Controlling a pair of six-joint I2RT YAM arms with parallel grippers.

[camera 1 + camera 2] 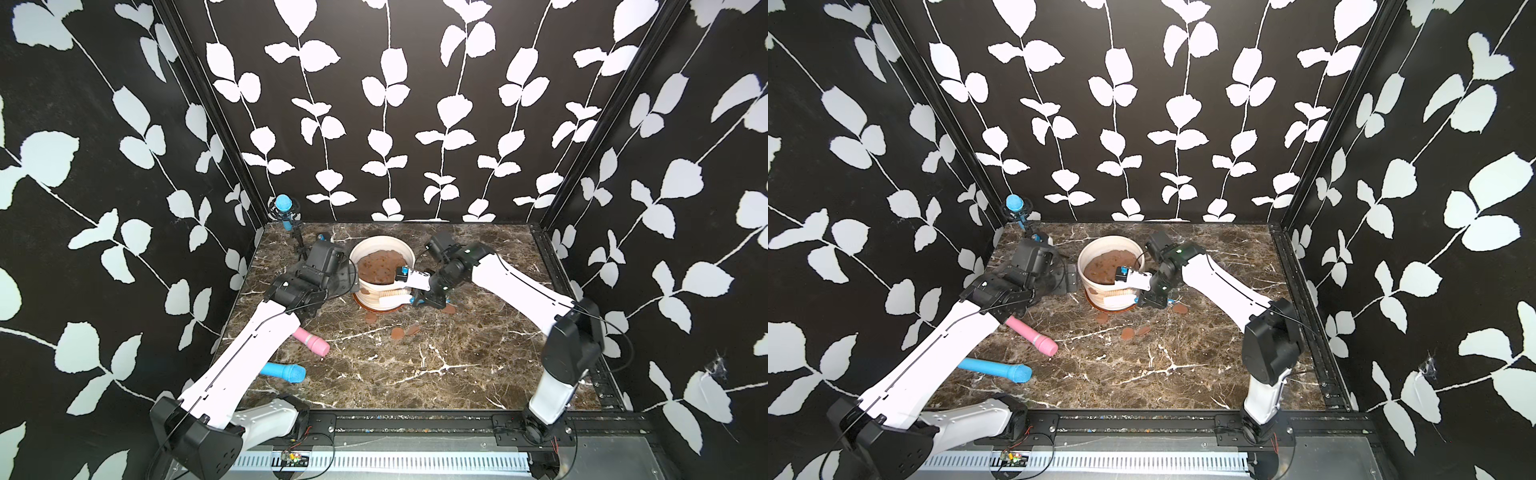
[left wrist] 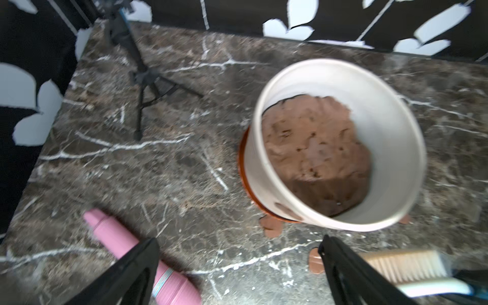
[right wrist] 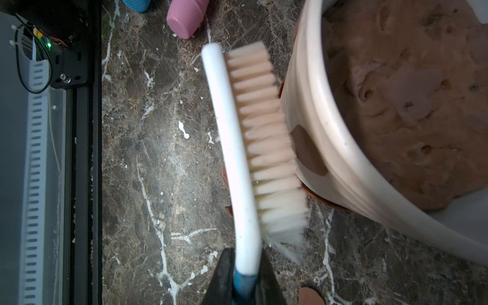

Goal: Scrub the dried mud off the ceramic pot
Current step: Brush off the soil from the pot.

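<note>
Marble tabletop (image 1: 457, 365): pot toward the back, centre.
Left arm: stretched forward beside the pot; left fingers (image 2: 126, 274) spread wide, empty.
Right arm: bent low at the pot's near side; right fingers (image 3: 223, 277) clenched on the brush (image 3: 237, 148) handle.
Ceramic pot (image 1: 382, 239): upright on orange saucer (image 2: 243, 171).
Bristles (image 3: 264, 126): against the pot wall.
Dried mud (image 3: 307, 150): wall patch beside the bristles in right wrist view; loose patches (image 1: 398, 332) on tabletop in both top views.
</note>
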